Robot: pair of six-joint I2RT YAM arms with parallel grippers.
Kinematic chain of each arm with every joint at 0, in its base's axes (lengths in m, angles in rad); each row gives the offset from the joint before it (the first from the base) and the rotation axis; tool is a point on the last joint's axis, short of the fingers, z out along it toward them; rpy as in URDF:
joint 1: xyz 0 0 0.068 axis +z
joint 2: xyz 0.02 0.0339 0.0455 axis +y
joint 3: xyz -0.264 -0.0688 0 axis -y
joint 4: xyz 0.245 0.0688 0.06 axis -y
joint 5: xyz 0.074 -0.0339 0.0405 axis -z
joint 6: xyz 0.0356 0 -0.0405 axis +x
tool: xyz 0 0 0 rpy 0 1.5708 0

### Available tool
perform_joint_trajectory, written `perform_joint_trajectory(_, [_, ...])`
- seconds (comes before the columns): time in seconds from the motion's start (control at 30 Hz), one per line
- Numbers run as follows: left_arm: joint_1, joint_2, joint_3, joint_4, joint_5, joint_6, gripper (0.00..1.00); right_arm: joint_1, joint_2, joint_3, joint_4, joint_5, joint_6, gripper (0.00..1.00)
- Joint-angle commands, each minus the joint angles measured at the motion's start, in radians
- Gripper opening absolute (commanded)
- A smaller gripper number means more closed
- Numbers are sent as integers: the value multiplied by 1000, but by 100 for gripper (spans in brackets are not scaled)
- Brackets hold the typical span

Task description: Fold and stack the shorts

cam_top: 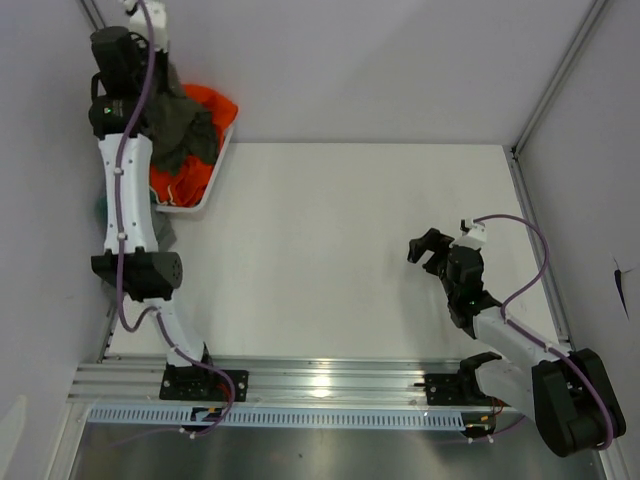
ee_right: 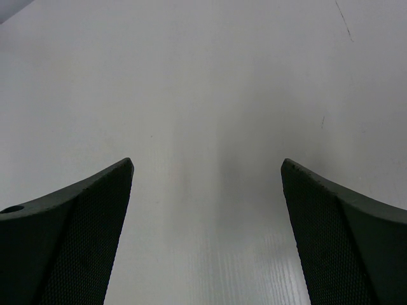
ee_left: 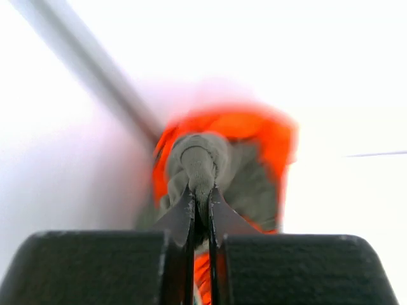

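Note:
My left gripper is shut on a bunched fold of the olive green shorts. In the top view these shorts hang from it over the back left corner, draping down onto an orange garment. The left wrist view is blurred, with orange cloth behind the olive cloth. My right gripper hovers over the bare table at the right and is open. Its two fingers stand wide apart with nothing between them.
A white bin at the back left holds the orange garment. A bit of teal cloth shows left of the left arm. White walls and metal frame posts close in the table.

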Motion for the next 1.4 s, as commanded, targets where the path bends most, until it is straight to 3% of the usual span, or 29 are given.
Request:
perform_joint_trajectory(0.0, [-284, -220, 5, -41, 83, 180, 0, 3, -15, 34, 42, 11, -20, 100])
perform_joint_trajectory(0.03, [-355, -368, -66, 87, 66, 282, 1, 3, -14, 36, 42, 9, -21, 99])
perform_joint_trajectory(0.07, [-498, -439, -316, 176, 12, 324, 1, 3, -14, 36, 43, 6, -20, 100])
perform_joint_trajectory(0.1, [-562, -498, -382, 342, -13, 353, 1, 6, -12, 36, 43, 5, -21, 99])
perform_joint_trajectory(0.13, [-649, -557, -439, 387, -23, 393, 1, 4, -12, 37, 40, 3, -23, 100])
perform_joint_trajectory(0.2, [-679, -531, -244, 328, -43, 342, 1, 4, -14, 41, 37, 3, -23, 100])
perform_joint_trajectory(0.3, [-679, -377, 81, 148, -3, 279, 1, 4, -32, 42, 27, 0, -31, 99])
perform_joint_trajectory(0.37, [-690, -366, 84, 137, -3, 274, 0, 4, -69, 48, -2, 11, -43, 99])
perform_joint_trajectory(0.53, [-693, -527, -325, 276, 6, 259, 1, 4, -248, 99, -157, 71, -87, 99])
perform_joint_trajectory(0.63, [-693, -627, -540, 326, 34, 216, 1, 1, -389, 88, -191, 13, -107, 99])
perform_joint_trajectory(0.8, [-693, -745, -675, 315, 98, 125, 1, 0, -480, 85, -269, -27, -110, 98])
perform_joint_trajectory(1.03, [-678, -901, -1103, 491, 106, 111, 1, -7, -427, 76, -354, 7, -69, 98])
perform_joint_trajectory(1.2, [-644, -957, -1215, 412, 341, 99, 0, -7, -324, 82, -187, -281, -129, 93])
perform_joint_trajectory(1.37, [-644, -988, -1265, 373, 382, 107, 1, 44, -163, 102, -20, -498, -169, 92])
